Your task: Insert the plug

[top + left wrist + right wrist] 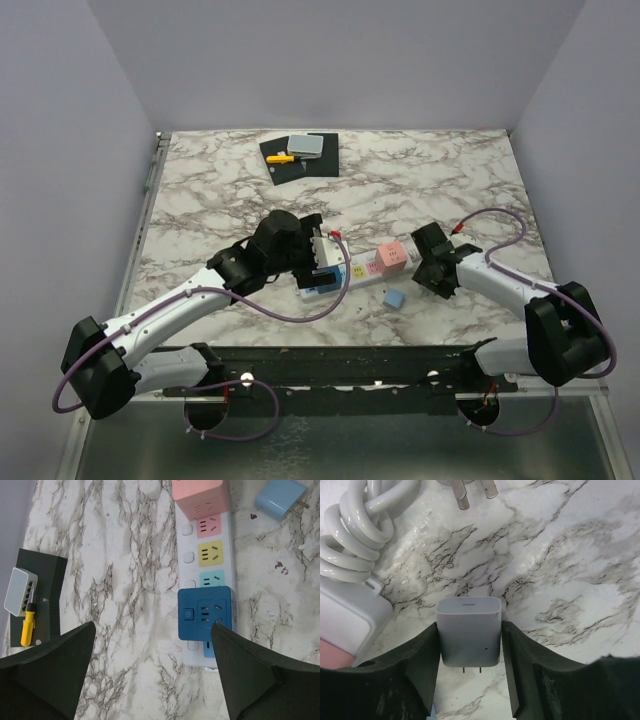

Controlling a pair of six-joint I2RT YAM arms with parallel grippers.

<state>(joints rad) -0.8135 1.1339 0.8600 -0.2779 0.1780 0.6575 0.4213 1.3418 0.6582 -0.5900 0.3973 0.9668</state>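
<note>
Checked three views.

Found the left gripper point(153, 625) spread to its widest and holding nothing, poised over the power strip point(187, 544), with one fingertip point(225, 645) above the blue cube point(205, 612) seated on that strip. Found the right gripper point(470, 624) pinching a grey plug point(469, 636) by both flanks, port face turned toward the wrist, prongs away from it. Located this plug just beside the cable end of the strip, outside every socket, down at the marble table point(560, 555); could not tell resting from lifted.

Saw the grey plug in the right wrist view only; from above, found it masked by the right claw. Saw there also a coiled white cable point(355, 530) and one pair of bare prongs point(470, 492), body out of view. Read the socket colours best in the left wrist view. Got both arms whole from the top view alone.

Counted:
- two arms and two grippers
- one strip
- two cubes on it, a pink cube point(200, 495) and the blue cube
- three open sockets between them: pink, yellow and teal
- two small plugs outside the sockets: the grey one and a light blue plug point(280, 499) lying free near the strip, apart from both claws
- one black mat point(320, 166) at the far edge, carrying one grey box point(306, 146) and one yellow tool point(284, 158)
</note>
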